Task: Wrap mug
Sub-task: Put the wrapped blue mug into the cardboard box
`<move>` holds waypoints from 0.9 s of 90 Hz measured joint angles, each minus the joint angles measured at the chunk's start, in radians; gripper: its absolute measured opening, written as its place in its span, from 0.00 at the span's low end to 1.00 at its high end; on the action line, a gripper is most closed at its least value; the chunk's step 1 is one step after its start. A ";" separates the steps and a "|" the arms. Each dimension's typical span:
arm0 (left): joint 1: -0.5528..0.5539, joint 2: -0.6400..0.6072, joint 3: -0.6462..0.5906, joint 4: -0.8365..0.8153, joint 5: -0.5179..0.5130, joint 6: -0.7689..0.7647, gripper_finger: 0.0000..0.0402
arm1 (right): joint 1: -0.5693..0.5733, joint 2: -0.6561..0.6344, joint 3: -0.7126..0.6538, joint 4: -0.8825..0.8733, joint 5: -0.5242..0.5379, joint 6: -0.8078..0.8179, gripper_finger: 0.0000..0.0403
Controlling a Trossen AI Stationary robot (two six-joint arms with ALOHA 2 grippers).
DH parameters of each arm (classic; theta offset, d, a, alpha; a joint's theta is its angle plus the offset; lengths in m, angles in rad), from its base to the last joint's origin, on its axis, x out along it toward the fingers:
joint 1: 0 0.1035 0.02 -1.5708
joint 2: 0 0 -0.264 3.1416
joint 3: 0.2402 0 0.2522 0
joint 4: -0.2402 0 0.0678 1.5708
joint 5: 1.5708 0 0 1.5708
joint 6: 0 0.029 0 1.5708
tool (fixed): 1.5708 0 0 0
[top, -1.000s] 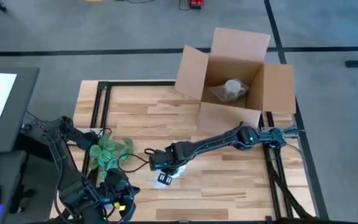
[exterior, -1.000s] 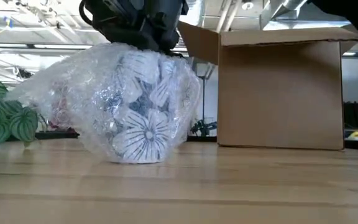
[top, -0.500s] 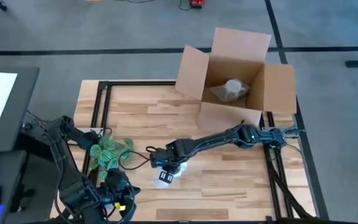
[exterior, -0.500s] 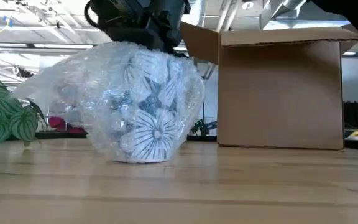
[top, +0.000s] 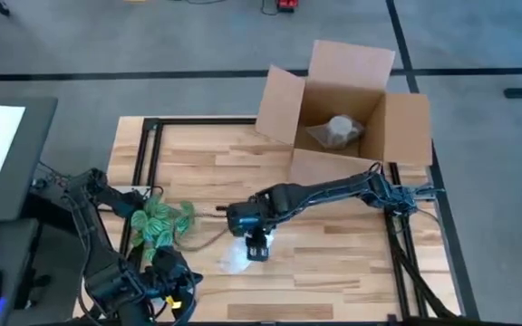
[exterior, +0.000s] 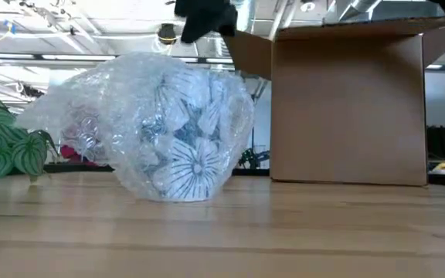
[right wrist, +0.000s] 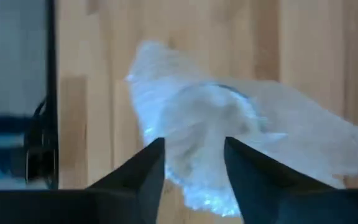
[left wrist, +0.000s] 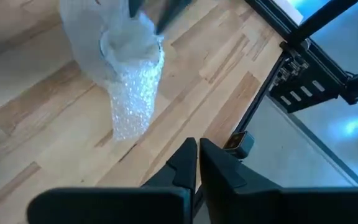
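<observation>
The mug (exterior: 182, 174), white with dark flower lines, stands upright on the wooden table (top: 333, 263) inside a loose cover of bubble wrap (exterior: 99, 116), and everything else is placed from it. In the high view the wrapped bundle shows only as a pale patch just beside the right gripper (top: 257, 246), between the table's near edge and its middle. Bare wood lies open between the mug and the cardboard box (top: 343, 122), which stands with its flaps up at the far edge of the table, well apart from the mug. A green patterned plant (top: 157, 222) sits near the mug on the left arm's side, with a dark cable looping toward it from the right gripper. The black frame rails follow the table's edges on both sides. There is one mug on the table, one box, one pale wrapped lump (top: 338, 131) inside the box, one plant and two arms. The right gripper hangs above the mug with its fingers parted and nothing between them; the right wrist view looks down between them onto the wrap. The left gripper (left wrist: 197, 163) waits by the near edge, on the near side of the plant, fingers closed together and empty. Only the low view shows the flower pattern; only the high view shows the box's inside.
</observation>
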 joint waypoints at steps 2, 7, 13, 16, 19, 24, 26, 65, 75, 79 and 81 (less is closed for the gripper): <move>0.000 0.000 0.000 0.000 0.000 0.005 0.00 | 0.009 0.002 0.000 -0.009 -0.001 -0.039 0.47; 0.000 0.000 0.000 0.001 0.000 0.015 0.00 | 0.031 0.017 0.000 -0.024 0.003 -0.123 0.54; 0.000 0.000 0.000 0.000 0.002 0.018 0.00 | 0.054 0.037 0.000 -0.025 0.019 -0.180 0.62; 0.000 0.000 0.000 0.000 0.002 0.019 0.00 | 0.065 0.041 -0.002 -0.025 0.036 -0.197 0.65; -0.001 0.000 0.000 0.001 0.003 0.022 0.00 | 0.075 0.056 -0.002 -0.015 0.063 -0.211 0.67; -0.001 0.000 0.000 -0.001 0.004 0.026 0.00 | 0.083 0.078 0.002 0.018 0.105 -0.230 0.70; -0.001 0.000 0.000 0.000 0.004 0.026 0.00 | 0.087 0.083 0.002 0.019 0.122 -0.237 0.71; -0.002 0.000 0.000 0.004 -0.002 0.036 0.00 | 0.099 0.233 0.005 0.006 0.264 -0.161 0.59; -0.002 0.000 0.000 0.005 -0.002 0.025 0.00 | 0.098 0.237 0.004 0.020 0.277 -0.125 0.38; -0.002 0.000 0.000 0.006 -0.003 0.025 0.00 | 0.098 0.237 0.004 0.021 0.275 -0.106 0.28; -0.002 0.000 0.000 0.006 -0.003 0.025 0.00 | 0.098 0.237 0.004 0.022 0.273 -0.096 0.23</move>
